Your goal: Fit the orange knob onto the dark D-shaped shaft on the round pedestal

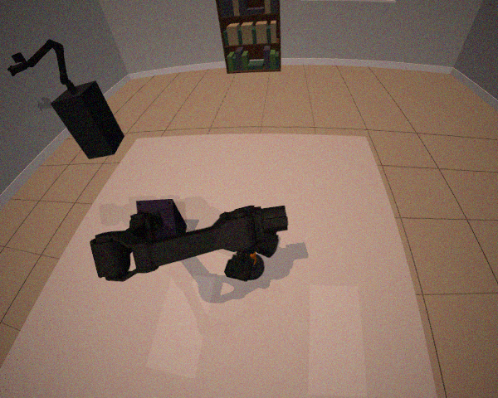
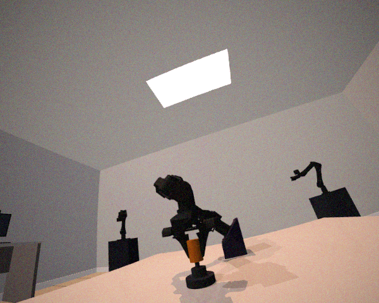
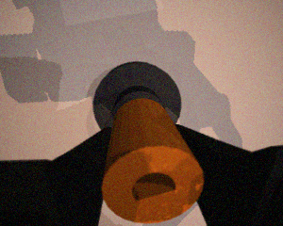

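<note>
The largest thing I have in front of me is the pale surface [image 1: 223, 171] [image 2: 313, 254] [image 3: 261, 75], with shadows of the arm falling across it. On it stands my arm [image 1: 184, 246] [image 2: 186, 196], black, reaching out from beside a dark purple wedge-shaped block [image 1: 165, 214] [image 2: 235, 241] and bending down at its far end. From the top view, the arm hides much of what is beneath it.

Next in size comes the end effector [image 1: 250, 263] [image 2: 195, 252] [image 3: 142, 132], pointing downward at the arm's end. Its two fingers are clamped on the orange knob, one to either side, and in the wrist view they come in dark from the left and right edges.

Below it I see the round pedestal [image 2: 200, 280] [image 3: 137, 77], a wide black disc with a narrower step on top, standing on the surface. A short piece of the dark shaft [image 2: 196, 263] shows between that step and the knob.

The orange knob [image 1: 253, 258] [image 2: 194, 250] [image 3: 153, 184] is a cylinder, tilted slightly in the exterior view. It sits over the pedestal at the shaft's top, its lower end well clear of the pedestal. Smallest is the D-shaped hole [image 3: 154, 185] in its upper face. I can't tell whether the shaft has entered the knob.
</note>
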Robot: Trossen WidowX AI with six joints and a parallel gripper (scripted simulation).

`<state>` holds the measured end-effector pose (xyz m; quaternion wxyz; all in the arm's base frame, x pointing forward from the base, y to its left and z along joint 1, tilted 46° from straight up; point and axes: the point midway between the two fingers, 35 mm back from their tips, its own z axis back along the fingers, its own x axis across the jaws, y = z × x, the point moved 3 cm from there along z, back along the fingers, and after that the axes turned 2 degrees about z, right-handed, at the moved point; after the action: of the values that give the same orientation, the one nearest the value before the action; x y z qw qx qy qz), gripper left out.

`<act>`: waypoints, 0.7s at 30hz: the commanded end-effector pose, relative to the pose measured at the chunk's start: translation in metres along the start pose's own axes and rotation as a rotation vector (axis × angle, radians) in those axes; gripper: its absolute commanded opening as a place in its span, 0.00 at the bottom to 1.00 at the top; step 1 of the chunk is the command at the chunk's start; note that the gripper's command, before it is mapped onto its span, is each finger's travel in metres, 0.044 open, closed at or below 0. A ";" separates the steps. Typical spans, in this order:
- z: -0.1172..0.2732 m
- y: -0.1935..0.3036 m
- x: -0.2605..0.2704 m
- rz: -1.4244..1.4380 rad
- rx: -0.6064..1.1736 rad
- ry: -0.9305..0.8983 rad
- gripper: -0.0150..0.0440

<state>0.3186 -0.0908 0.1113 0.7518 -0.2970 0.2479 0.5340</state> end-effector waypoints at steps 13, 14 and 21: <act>0.005 0.002 0.000 -0.057 0.000 0.001 0.25; 0.005 0.002 0.000 -0.090 0.000 0.001 0.25; 0.002 0.000 0.001 -0.212 0.000 0.001 0.25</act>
<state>0.3177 -0.0881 0.1121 0.7941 -0.3166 0.2238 0.4681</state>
